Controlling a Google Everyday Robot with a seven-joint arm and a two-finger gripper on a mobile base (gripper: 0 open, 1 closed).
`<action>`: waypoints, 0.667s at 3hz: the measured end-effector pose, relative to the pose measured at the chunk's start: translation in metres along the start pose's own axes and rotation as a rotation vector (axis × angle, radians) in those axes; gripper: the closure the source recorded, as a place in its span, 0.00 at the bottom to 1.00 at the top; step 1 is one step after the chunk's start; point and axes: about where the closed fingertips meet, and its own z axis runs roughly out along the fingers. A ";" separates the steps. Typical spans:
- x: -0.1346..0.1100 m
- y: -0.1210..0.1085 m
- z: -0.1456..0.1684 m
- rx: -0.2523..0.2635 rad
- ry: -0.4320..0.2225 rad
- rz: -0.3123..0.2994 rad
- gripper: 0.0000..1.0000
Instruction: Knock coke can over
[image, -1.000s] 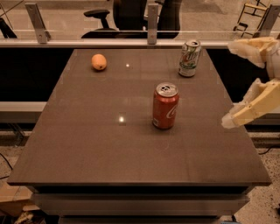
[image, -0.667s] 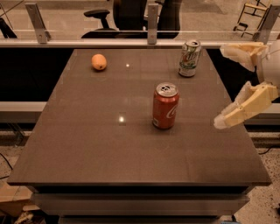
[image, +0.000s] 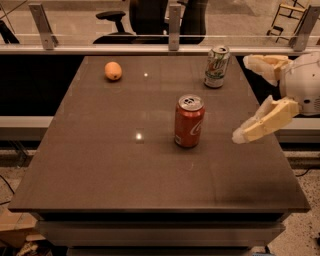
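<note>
Dark tabletop (image: 100, 165) bears the coke can (image: 189, 121), upright. Right of the can, the gripper (image: 242, 100), fingers spread wide and empty, stands closer than a second ago; no contact yet, so toppling remains ahead.

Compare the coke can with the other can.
The coke can is red with white script; the other can is white and green. The coke can stands in the middle of the table; the other can near its far edge. Both stand upright with silver tops. The gripper hovers at the right edge, fingers open, touching neither.
</note>
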 end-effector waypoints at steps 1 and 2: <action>0.002 -0.006 0.016 -0.016 -0.047 0.004 0.00; 0.003 -0.005 0.030 -0.037 -0.083 0.008 0.00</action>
